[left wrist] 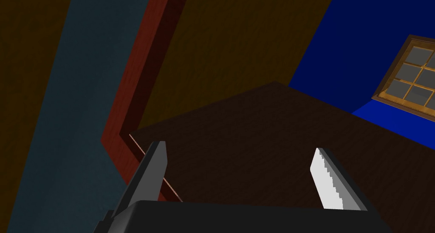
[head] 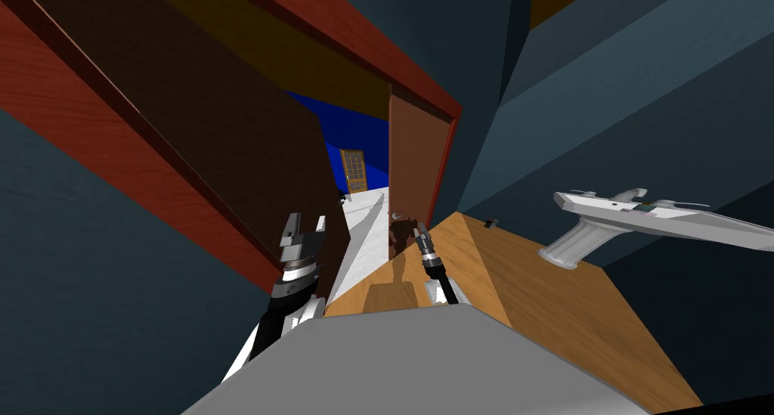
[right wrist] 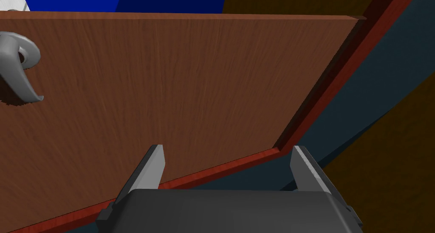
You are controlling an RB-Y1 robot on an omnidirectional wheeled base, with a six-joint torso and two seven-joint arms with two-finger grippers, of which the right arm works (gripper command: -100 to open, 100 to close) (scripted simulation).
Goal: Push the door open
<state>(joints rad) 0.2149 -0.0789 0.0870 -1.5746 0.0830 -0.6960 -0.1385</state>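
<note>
Door [head: 412, 161] ajar; left pincer [head: 304, 229] and right pincer [head: 418, 234] wide, empty.
Door lies at right pincer's 12 o'clock, blades near the hinge-side frame [right wrist: 238, 163]; pushing here may skid onto it or barely swing the door.

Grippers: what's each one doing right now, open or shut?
Left gripper: open, empty, by the dark brown door leaf.
Right gripper: open, empty, facing the lighter brown door leaf.
</note>
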